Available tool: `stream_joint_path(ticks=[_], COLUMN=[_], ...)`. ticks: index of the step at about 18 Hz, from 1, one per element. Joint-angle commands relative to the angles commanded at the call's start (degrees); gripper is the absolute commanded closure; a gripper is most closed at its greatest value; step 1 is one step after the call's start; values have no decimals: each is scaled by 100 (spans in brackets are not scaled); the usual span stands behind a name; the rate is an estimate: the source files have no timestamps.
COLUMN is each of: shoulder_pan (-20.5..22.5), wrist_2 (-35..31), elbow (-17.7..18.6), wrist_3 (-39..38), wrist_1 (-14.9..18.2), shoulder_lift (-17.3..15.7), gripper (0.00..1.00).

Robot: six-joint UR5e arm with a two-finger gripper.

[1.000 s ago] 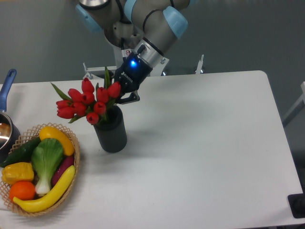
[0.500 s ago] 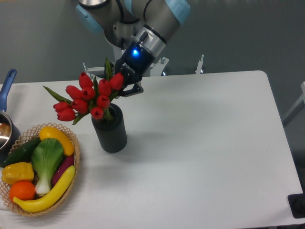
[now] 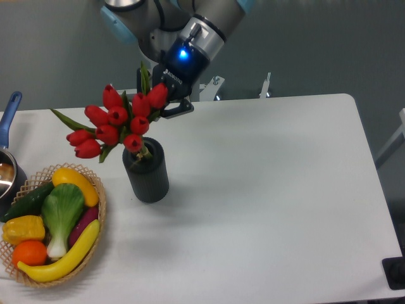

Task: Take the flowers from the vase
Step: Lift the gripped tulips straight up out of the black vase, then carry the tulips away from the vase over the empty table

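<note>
The flowers (image 3: 117,120), a bunch of red tulip buds with narrow green leaves, hang over the vase (image 3: 147,174) and lean to the left. Their stems still reach down into the vase's mouth. The vase is a short dark cylinder standing upright on the white table (image 3: 266,190). My gripper (image 3: 166,101) comes in from the upper right with a blue light on its body. It is shut on the flowers at the right side of the bunch, and the buds hide its fingertips.
A woven basket (image 3: 95,240) with a banana, a green leafy vegetable, an orange and other produce sits at the front left. A pot with a blue handle (image 3: 9,111) pokes in at the left edge. Metal clamps (image 3: 267,85) stand on the table's far edge.
The gripper has risen and moved slightly back, lifting the flowers with it. The bunch sits higher above the vase's mouth than before. The vase has not moved.
</note>
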State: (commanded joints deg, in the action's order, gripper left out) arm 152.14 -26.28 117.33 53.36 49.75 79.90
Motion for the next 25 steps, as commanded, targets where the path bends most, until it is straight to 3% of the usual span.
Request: stream_joint_path(ticks=[8, 14, 20, 23, 25], shoulder_pan=[0, 149, 974, 1448, 1616], wrist_2=[246, 246, 194, 19, -490], elbow=[-360, -571, -756, -712, -738], wrist_3=[-1002, -1091, -977, -330, 129], wrist_1=[9, 9, -70, -79, -79], shoulder_lift=[-132, -132, -45, 60, 192], gripper=[100, 100, 100, 100, 100])
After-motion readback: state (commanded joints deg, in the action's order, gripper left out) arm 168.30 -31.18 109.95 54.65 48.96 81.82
